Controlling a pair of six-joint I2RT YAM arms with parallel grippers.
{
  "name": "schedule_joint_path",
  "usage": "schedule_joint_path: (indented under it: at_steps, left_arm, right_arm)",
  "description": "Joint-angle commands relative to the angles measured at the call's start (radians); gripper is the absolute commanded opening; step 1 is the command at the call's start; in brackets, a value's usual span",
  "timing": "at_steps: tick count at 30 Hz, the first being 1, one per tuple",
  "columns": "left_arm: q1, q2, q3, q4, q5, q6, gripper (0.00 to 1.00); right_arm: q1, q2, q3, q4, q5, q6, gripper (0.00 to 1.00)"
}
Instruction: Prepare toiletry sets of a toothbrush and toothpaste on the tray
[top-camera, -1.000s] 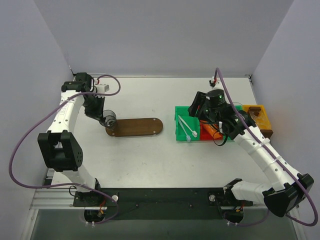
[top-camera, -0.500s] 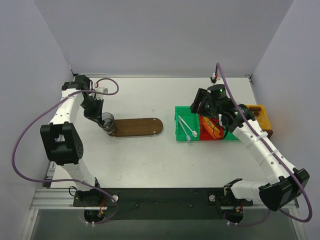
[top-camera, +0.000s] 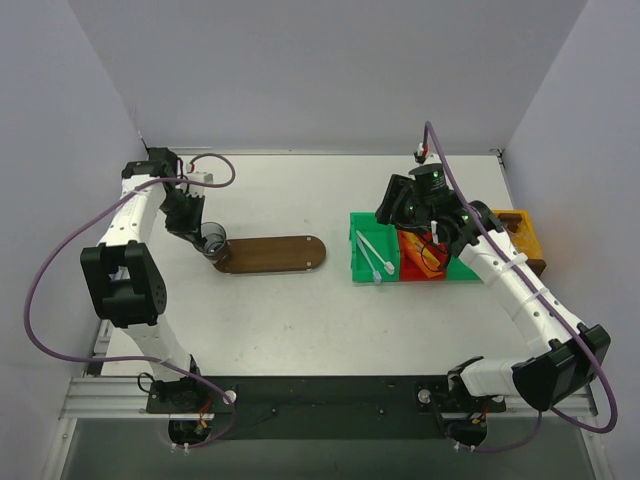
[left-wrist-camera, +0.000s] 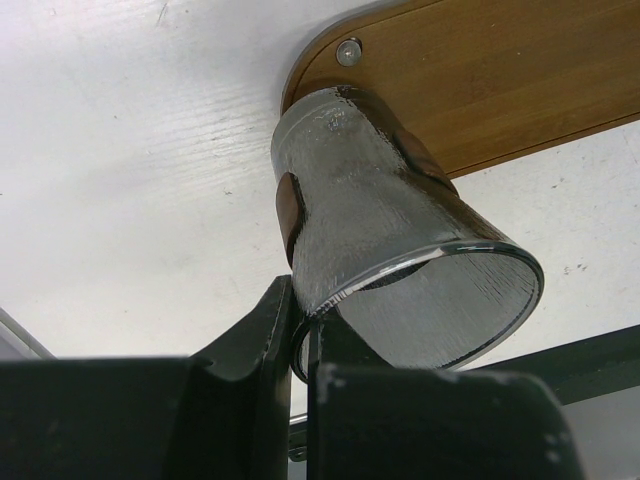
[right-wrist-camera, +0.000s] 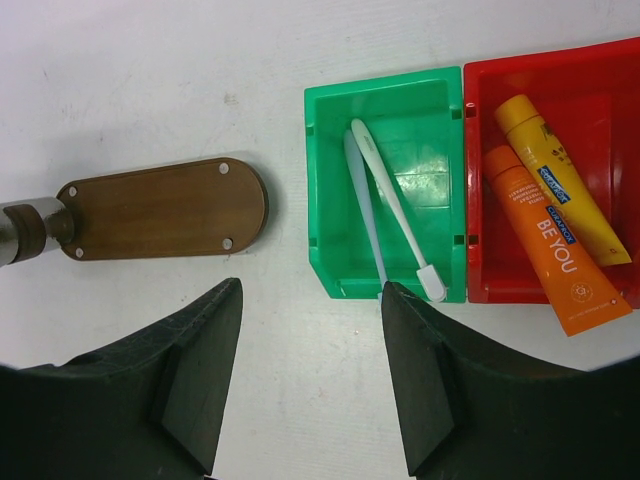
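The dark brown oval tray (top-camera: 272, 254) lies left of centre; it also shows in the left wrist view (left-wrist-camera: 500, 90) and the right wrist view (right-wrist-camera: 160, 210). My left gripper (top-camera: 203, 238) (left-wrist-camera: 300, 330) is shut on the rim of a clear cup (left-wrist-camera: 390, 240), which is tilted with its base at the tray's left end. One white and one pale blue toothbrush lie in the green bin (right-wrist-camera: 330, 110). One orange and one yellow toothpaste tube (right-wrist-camera: 545, 245) (top-camera: 428, 256) lie in the red bin (right-wrist-camera: 480, 200). My right gripper (right-wrist-camera: 310, 290) (top-camera: 395, 205) is open and empty, high above the bins.
A yellow bin (top-camera: 522, 236) stands right of the red bin, partly hidden by my right arm. The green and red bins (top-camera: 356, 222) sit side by side right of the tray. The white table ends at a wall behind.
My right gripper has barely moved, still empty. My left gripper with the cup has shifted slightly left at the tray's end.
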Motion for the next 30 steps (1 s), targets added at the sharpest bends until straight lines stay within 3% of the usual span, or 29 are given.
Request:
schedule_joint_path:
  at_steps: [1,30]
  left_arm:
    - [0.012,-0.006,0.054,0.023,0.026,0.019,0.00]
    - [0.001,0.011,0.028,0.029,0.051,0.016,0.00]
  right_arm:
    - [-0.008,0.008,0.039,-0.004,-0.005,0.001,0.53]
    - [-0.007,0.020,0.049,-0.015,-0.016,0.007,0.55]
